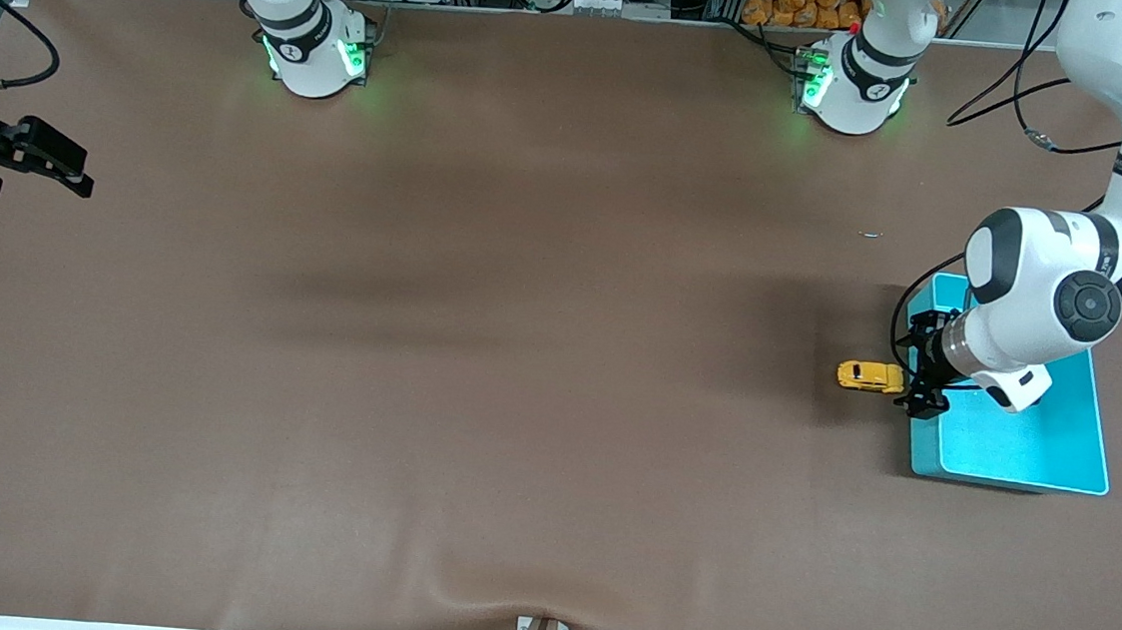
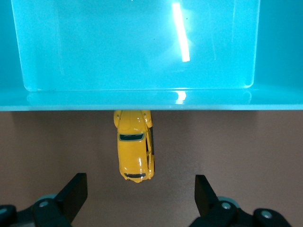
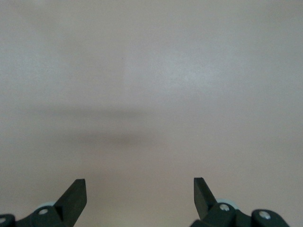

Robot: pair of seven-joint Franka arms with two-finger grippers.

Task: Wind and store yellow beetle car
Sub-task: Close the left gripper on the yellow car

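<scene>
There is 1 turquoise bin [image 1: 1021,446] on the brown desk [image 1: 477,368] at the left arm's end, and no toy shows in the part of it that can be seen. There is 1 yellow beetle car [image 1: 870,376], and it sits on the desk just beside the bin's wall, on the side toward the right arm's end, with its nose tucked at the wall in the left wrist view. There are 2 grippers: the left gripper [image 1: 921,371] hangs over the bin's edge next to the car with its jaws wide and holding nothing, and the right gripper [image 1: 43,157] waits over the desk at the right arm's end, jaws wide and empty too.
</scene>
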